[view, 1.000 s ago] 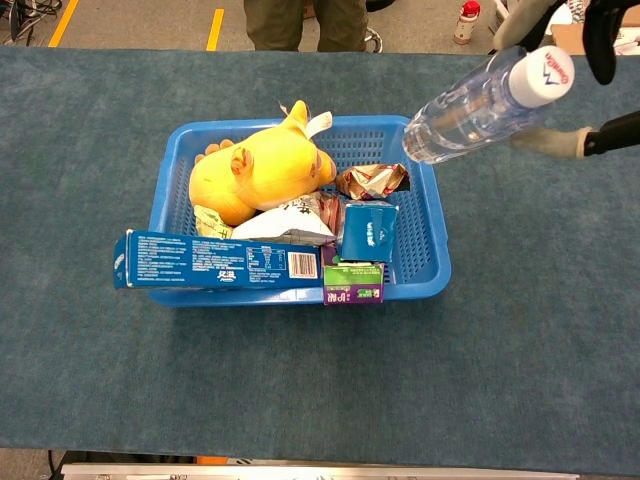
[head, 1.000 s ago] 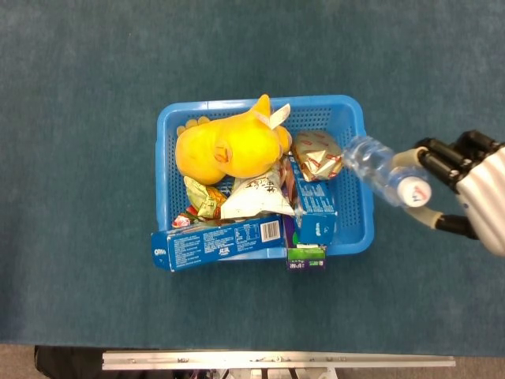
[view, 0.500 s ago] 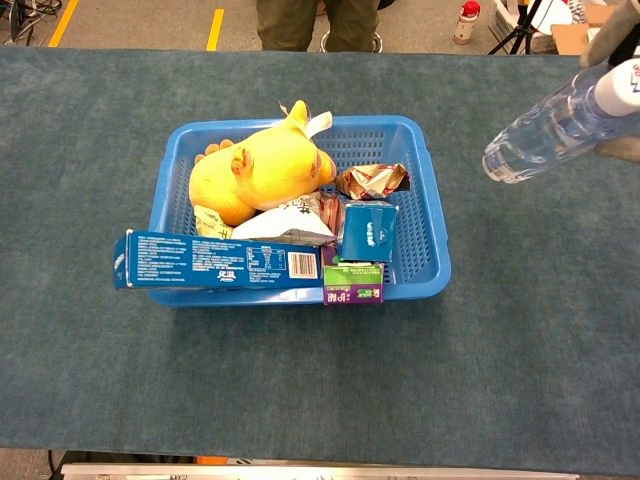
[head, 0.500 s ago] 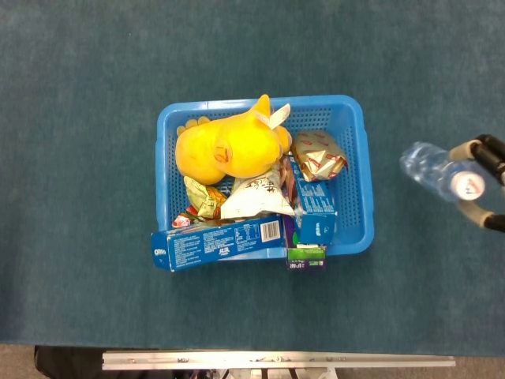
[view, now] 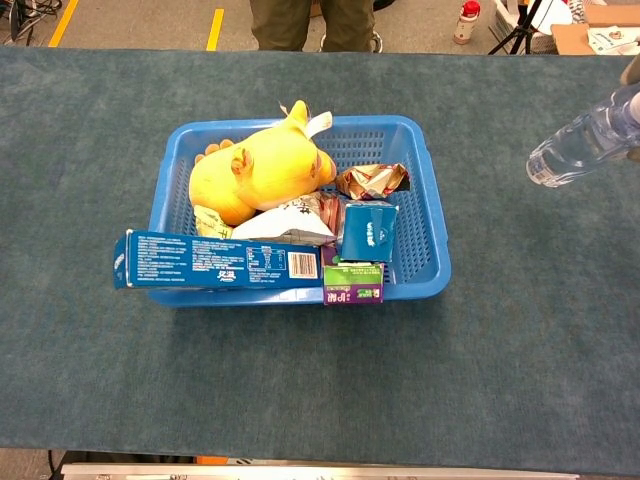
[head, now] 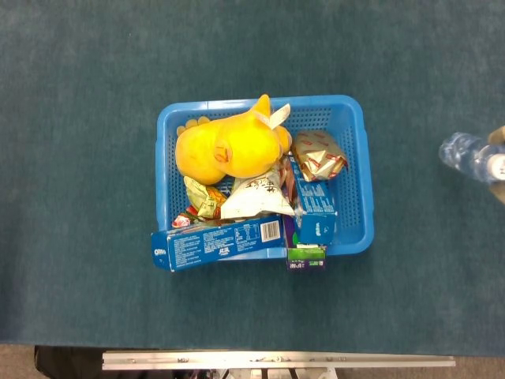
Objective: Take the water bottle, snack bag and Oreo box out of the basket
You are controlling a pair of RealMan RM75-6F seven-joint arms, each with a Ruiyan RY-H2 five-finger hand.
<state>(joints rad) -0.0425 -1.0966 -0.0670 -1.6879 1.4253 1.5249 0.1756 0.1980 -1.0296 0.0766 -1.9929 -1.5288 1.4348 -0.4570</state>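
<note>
Water bottle [view: 585,148] hangs tilted above the blue tabletop at the far right frame edge, its cap end cut off in both views. Only a beige sliver of the right hand [head: 498,136] shows against the bottle; it grips the bottle. Well to that hand's left sits the blue basket [head: 353,118], holding a yellow plush toy [head: 229,146], a crumpled snack bag [head: 318,155] and the Oreo box [head: 217,243] lying across its near rim. No left hand appears.

One basket [head: 359,170], one water bottle [head: 469,156], two Oreo boxes [head: 217,244], one plush toy [head: 229,148].
</note>
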